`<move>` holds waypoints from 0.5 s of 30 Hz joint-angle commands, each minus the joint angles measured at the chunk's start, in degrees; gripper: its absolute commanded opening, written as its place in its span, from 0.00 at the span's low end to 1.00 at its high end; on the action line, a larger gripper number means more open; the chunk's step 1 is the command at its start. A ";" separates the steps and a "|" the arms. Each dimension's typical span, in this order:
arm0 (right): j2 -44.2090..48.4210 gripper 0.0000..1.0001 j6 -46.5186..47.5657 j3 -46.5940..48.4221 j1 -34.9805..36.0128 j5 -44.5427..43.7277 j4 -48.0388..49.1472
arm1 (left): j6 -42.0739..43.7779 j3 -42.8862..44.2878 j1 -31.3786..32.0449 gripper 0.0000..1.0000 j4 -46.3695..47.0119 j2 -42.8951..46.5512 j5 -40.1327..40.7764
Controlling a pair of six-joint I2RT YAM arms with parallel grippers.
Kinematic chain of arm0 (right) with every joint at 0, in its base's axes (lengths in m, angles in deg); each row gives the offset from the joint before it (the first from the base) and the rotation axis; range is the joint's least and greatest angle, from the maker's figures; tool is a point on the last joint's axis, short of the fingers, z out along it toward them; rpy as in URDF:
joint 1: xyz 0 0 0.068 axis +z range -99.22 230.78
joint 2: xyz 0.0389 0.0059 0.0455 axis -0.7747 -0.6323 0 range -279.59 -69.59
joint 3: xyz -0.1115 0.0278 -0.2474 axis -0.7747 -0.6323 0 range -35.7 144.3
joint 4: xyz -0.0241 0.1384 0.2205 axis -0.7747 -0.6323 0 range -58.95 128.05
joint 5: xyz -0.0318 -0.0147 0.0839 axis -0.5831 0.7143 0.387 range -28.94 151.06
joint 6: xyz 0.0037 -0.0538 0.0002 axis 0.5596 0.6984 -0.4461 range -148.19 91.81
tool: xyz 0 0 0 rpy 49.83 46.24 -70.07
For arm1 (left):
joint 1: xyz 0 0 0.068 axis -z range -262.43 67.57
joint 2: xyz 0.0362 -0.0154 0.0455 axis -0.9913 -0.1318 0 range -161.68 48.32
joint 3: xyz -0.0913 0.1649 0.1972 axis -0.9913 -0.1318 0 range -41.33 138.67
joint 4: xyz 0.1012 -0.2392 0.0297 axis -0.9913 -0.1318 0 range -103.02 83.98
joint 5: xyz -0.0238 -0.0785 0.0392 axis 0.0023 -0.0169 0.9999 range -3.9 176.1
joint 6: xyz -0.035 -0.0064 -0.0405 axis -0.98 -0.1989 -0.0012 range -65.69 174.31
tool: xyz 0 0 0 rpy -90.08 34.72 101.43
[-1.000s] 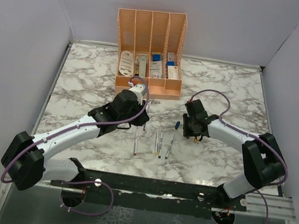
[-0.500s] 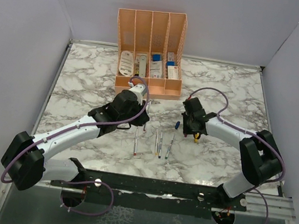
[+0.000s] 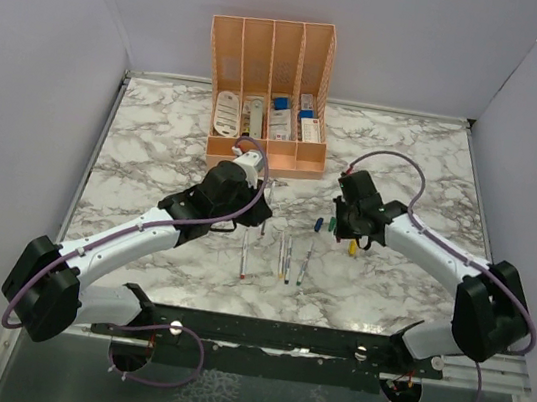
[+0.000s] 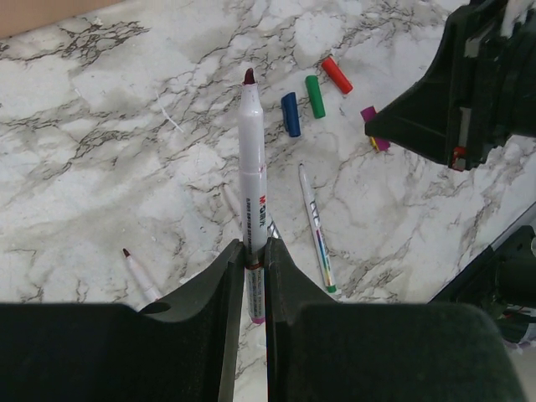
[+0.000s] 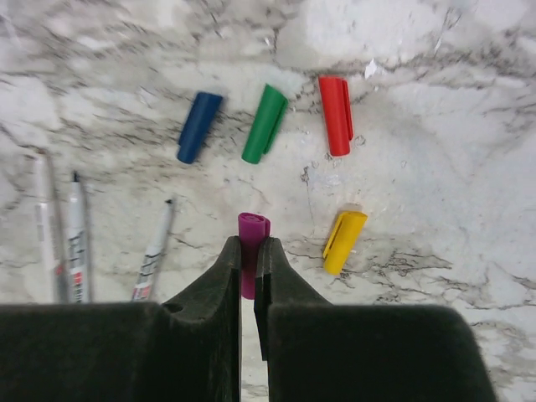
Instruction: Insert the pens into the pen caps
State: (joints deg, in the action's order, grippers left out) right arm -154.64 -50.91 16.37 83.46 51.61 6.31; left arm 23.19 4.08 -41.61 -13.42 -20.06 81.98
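Observation:
My left gripper (image 4: 254,248) is shut on a grey-white pen (image 4: 253,176) with a dark purple tip that points away from the wrist, held above the table. In the top view the left gripper (image 3: 262,214) is left of centre. My right gripper (image 5: 254,244) is shut on the purple cap (image 5: 254,228), held above the marble. The blue cap (image 5: 199,126), green cap (image 5: 265,123), red cap (image 5: 336,115) and yellow cap (image 5: 344,241) lie loose on the table. Four other pens (image 3: 283,256) lie side by side in front of the arms.
A peach organiser (image 3: 273,55) with white boxes and cards stands at the back centre. Grey walls close the marble table (image 3: 156,144) on the left, right and back. A black rail (image 3: 269,333) runs along the near edge.
My right arm has swung outward to the right and its wrist has shifted slightly, uncovering the green cap beside the blue one. The left arm and its pen have not moved.

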 commanded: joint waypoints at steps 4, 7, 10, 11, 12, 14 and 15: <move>10.13 0.01 0.62 1.81 0.41 0.56 7.73 | 1.14 -2.88 -0.28 0.00 9.36 -0.48 -8.75; 13.82 0.01 1.30 0.17 0.36 1.69 14.27 | 0.99 -5.48 -0.23 0.00 16.04 0.12 -11.87; 17.33 0.01 2.11 -1.94 0.37 2.98 21.70 | 0.93 -7.02 -0.19 0.00 21.92 0.30 -13.59; 18.39 0.01 2.39 -2.54 0.37 3.17 24.05 | 0.96 -7.23 -0.15 0.00 23.39 0.02 -14.44; 19.31 0.01 2.53 -3.09 0.41 3.31 26.51 | 0.97 -7.18 -0.13 0.00 24.74 -0.40 -15.36; 20.69 0.01 2.43 -3.93 0.36 3.38 30.63 | 1.23 -6.53 -0.20 0.00 26.64 -1.90 -16.79; 21.18 0.01 2.18 -4.45 0.36 3.73 32.54 | 1.37 -5.88 -0.16 0.00 27.32 -2.70 -17.57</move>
State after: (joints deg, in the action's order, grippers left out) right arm -136.35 -49.49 13.73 83.46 53.34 25.28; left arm 23.50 -3.52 -41.61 4.40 -20.69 70.11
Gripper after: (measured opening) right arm 0.053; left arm 0.158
